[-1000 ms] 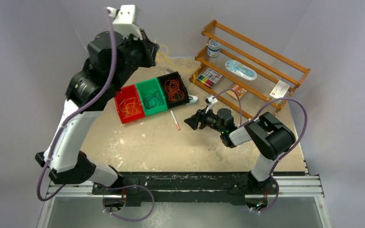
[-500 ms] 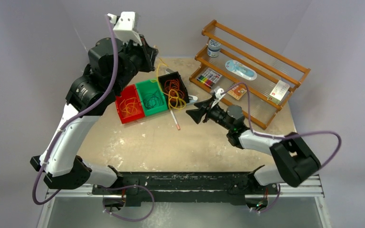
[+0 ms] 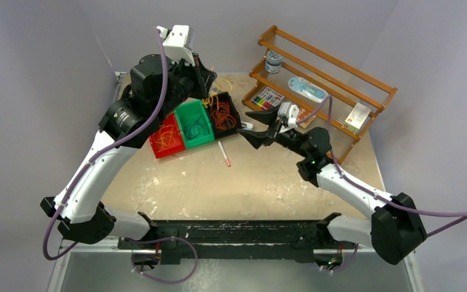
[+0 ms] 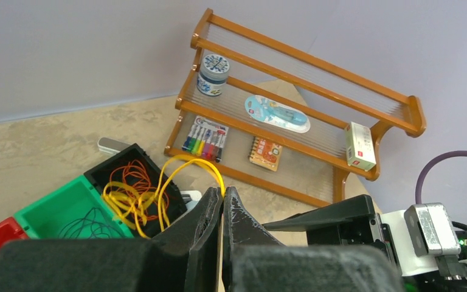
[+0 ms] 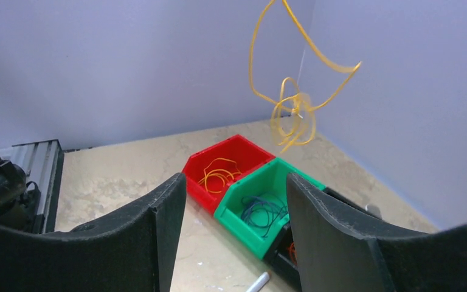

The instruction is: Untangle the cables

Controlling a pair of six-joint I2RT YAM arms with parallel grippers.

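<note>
3 colours look binned already; yellow cable (image 5: 293, 114) hangs over black bin (image 4: 117, 157), left gripper (image 4: 222, 193) clamped on it, right gripper (image 5: 236, 182) wide apart, empty. Prob. nearly done.

legible text: none | white box (image 4: 360, 145): red and dark print, too small to read | jar (image 4: 213, 73) lid: pattern, no words made out | marker pack (image 4: 205, 136), blister pack (image 4: 278, 112), booklet (image 4: 265, 152) on wooden rack (image 4: 416, 114): printing blurred
</note>
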